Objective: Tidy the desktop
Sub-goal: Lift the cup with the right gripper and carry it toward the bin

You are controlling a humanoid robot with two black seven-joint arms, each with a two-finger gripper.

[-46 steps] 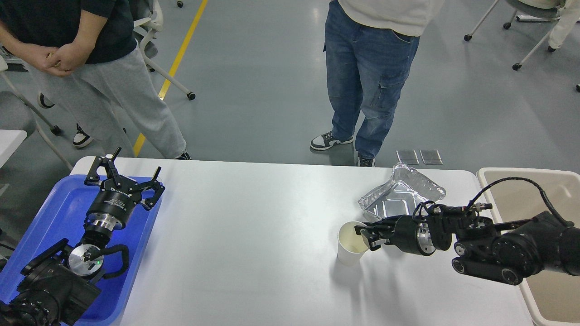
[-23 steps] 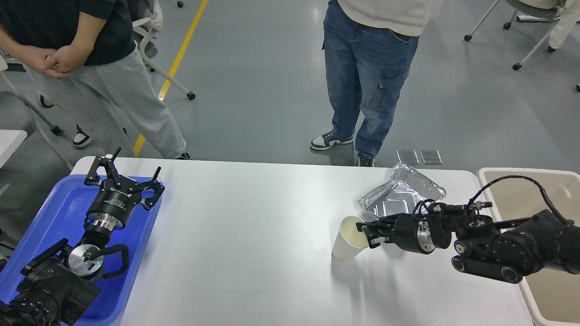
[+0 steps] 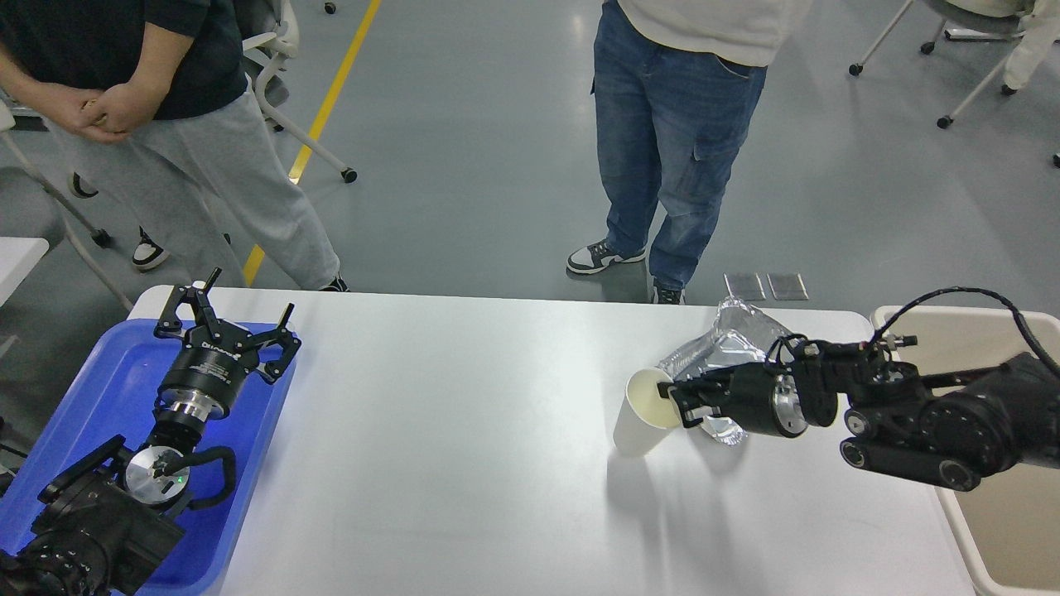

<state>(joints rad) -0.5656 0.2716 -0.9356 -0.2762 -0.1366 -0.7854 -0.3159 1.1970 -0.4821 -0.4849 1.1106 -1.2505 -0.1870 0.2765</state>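
Note:
The white desktop (image 3: 464, 430) fills the middle of the head view. A white paper cup (image 3: 642, 414) hangs tilted just above it at the right, its mouth turned toward my right arm. My right gripper (image 3: 675, 401) is shut on the cup's rim. A crumpled foil tray (image 3: 729, 352) lies on the desktop right behind the cup, partly hidden by my right arm. My left gripper (image 3: 228, 319) is open and empty above the blue tray (image 3: 108, 389) at the left.
A beige bin (image 3: 994, 356) stands off the desktop's right end, under my right arm. Two people stand past the far edge, one at the left (image 3: 166, 141), one near the middle (image 3: 675, 141). Chairs stand on the grey floor behind.
My right gripper has lifted the paper cup and tilted it over, moving up and a little toward the far edge. The foil tray is now more covered by the arm. The left arm has not moved.

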